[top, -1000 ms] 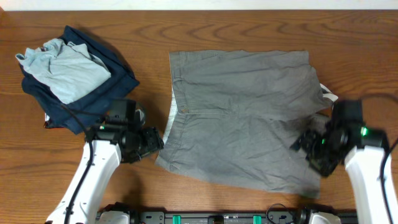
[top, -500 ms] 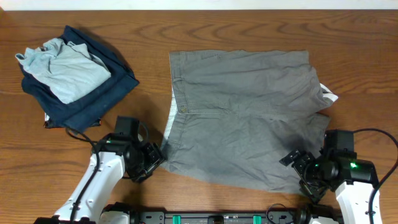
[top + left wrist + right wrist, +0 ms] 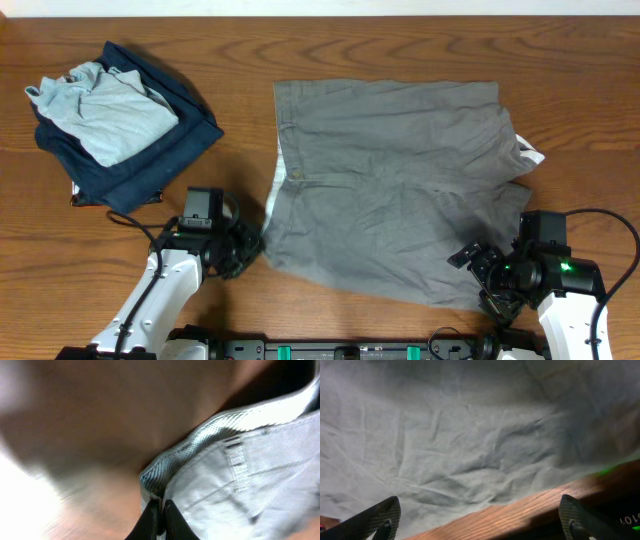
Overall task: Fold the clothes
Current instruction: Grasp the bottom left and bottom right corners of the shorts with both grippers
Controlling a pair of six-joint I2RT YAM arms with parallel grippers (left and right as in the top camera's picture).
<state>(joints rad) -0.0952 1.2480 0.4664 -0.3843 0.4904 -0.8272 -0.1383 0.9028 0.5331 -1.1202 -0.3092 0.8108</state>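
The grey shorts (image 3: 400, 180) lie spread flat in the middle of the wooden table, waistband to the left and leg hems to the right. My left gripper (image 3: 250, 250) is at the near-left waistband corner. In the left wrist view its jaws (image 3: 161, 506) are pressed together on the waistband edge, where the white lining (image 3: 200, 445) shows. My right gripper (image 3: 482, 272) sits at the near-right hem. Its fingers (image 3: 380, 520) stand wide apart over the shorts' edge (image 3: 445, 435) and bare wood, with nothing between them.
A pile of a dark navy garment (image 3: 170, 150) with a pale grey-blue shirt (image 3: 110, 110) on top lies at the back left. A white tag (image 3: 530, 153) sticks out at the shorts' right side. The table's front edge runs just behind both arms.
My left gripper has closed on the waistband corner. The right arm moved toward the front edge to the near hem and its jaws spread wider.
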